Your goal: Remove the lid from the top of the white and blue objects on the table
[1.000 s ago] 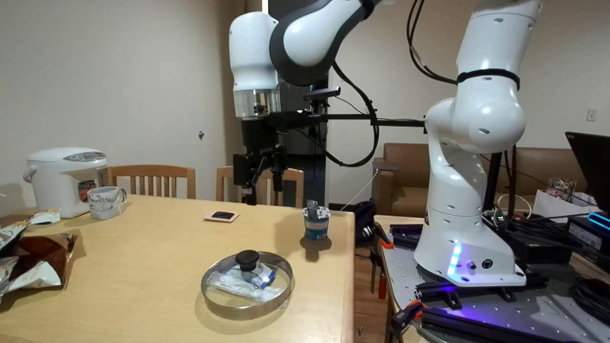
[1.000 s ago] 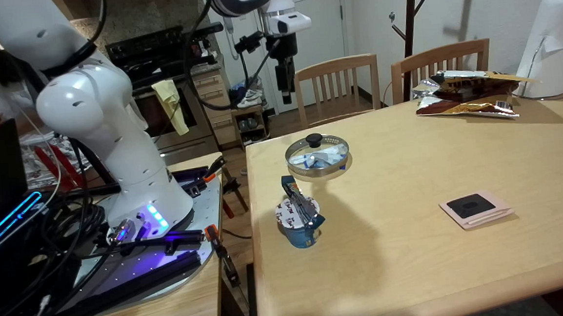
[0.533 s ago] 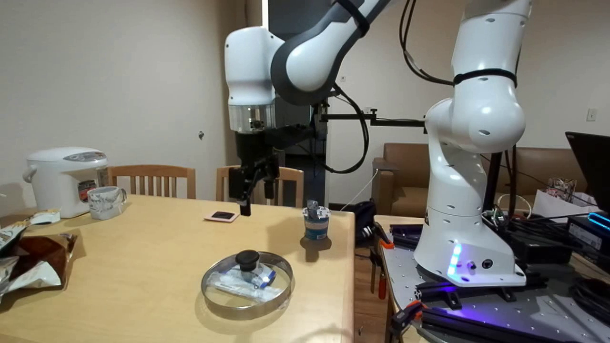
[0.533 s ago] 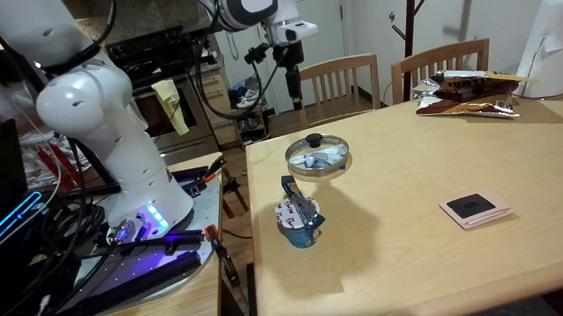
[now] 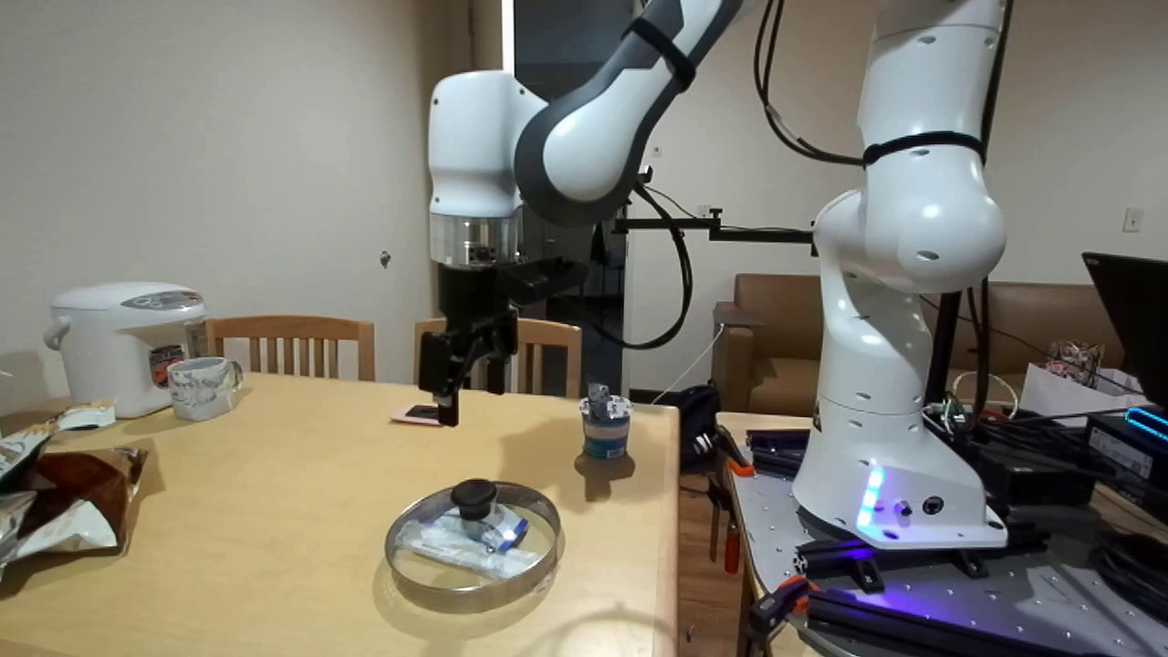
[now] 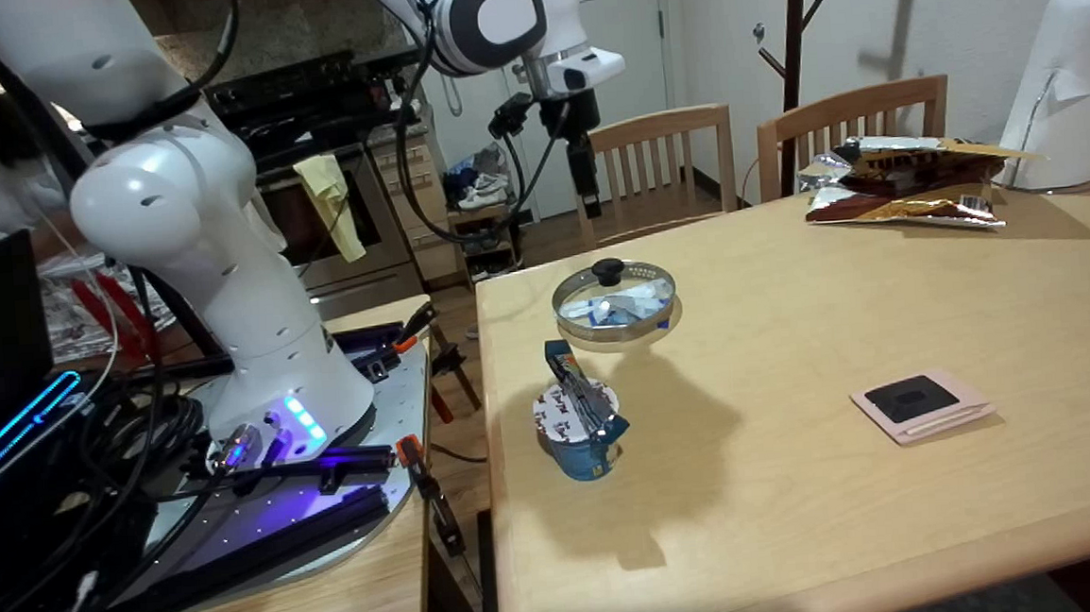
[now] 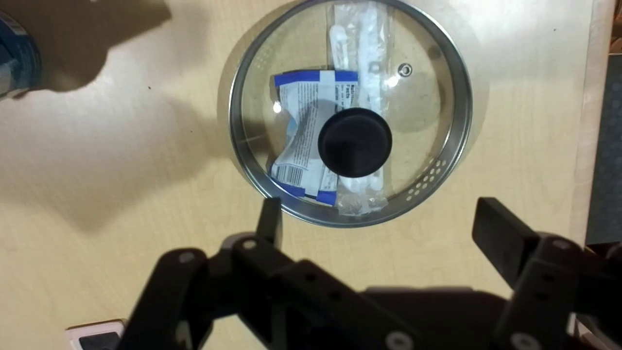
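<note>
The lid (image 7: 355, 142) is round clear glass with a metal rim and a black centre knob. It lies on the light wooden table (image 5: 274, 511) in both exterior views (image 5: 474, 498) (image 6: 608, 272). The white and blue objects (image 7: 303, 131) show through the glass under it, a printed packet and a clear sleeve of white items. The knob hides part of them. My gripper (image 7: 381, 228) is open and empty, its fingers wide apart. It hangs well above the table in both exterior views (image 5: 473, 399) (image 6: 589, 204). In the wrist view the lid lies beyond the fingertips.
A blue cup (image 6: 584, 450) with a sachet on top stands near the lid by the table edge. A pink wallet (image 6: 920, 406) lies farther off. A brown bag (image 5: 82, 493), a mug (image 5: 203, 388) and a white water boiler (image 5: 123, 347) stand at the table's other end.
My gripper has moved down, and slightly left in one of the exterior views and right in the opposite one. It stays open. The lid and packets have not moved.
</note>
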Tool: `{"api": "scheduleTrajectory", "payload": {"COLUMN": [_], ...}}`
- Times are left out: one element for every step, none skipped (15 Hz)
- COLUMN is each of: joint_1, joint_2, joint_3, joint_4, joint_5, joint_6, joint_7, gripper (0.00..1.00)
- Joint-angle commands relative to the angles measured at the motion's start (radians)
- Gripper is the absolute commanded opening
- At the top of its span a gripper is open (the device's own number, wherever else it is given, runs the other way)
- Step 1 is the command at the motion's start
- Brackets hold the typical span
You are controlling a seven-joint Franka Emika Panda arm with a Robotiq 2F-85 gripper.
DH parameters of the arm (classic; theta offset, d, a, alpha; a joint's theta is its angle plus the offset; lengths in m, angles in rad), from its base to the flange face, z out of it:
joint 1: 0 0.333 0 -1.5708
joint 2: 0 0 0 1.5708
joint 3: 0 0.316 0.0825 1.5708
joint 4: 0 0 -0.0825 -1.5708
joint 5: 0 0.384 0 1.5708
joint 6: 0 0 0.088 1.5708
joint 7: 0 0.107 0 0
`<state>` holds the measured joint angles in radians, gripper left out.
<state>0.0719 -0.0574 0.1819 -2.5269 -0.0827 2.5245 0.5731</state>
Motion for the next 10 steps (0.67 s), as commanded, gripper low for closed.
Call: {"api": "scheduleTrajectory", "payload": {"joint_1": [0.009,0.010,0.010,0.012,0.013,0.014,0.016,0.019,0.023,0.028], "joint_2": [0.051,0.065,0.078,0.091,0.105,0.123,0.136,0.153,0.168,0.183], "joint_3": [-0.020,-0.024,-0.029,-0.034,-0.039,-0.045,-0.050,-0.056,-0.062,-0.069], "joint_4": [0.008,0.013,0.019,0.025,0.035,0.049,0.060,0.076,0.090,0.106], "joint_5": [-0.003,0.002,-0.002,-0.002,-0.006,-0.006,-0.004,-0.011,-0.015,-0.013], "joint_6": [0.026,0.025,0.020,0.018,0.015,0.009,0.004,-0.006,-0.012,-0.018], "joint_7": [0.001,-0.002,0.010,0.008,0.011,0.019,0.017,0.026,0.032,0.032], "gripper": [1.00,1.00,1.00,1.00,1.00,1.00,1.00,1.00,1.00,1.00]}}
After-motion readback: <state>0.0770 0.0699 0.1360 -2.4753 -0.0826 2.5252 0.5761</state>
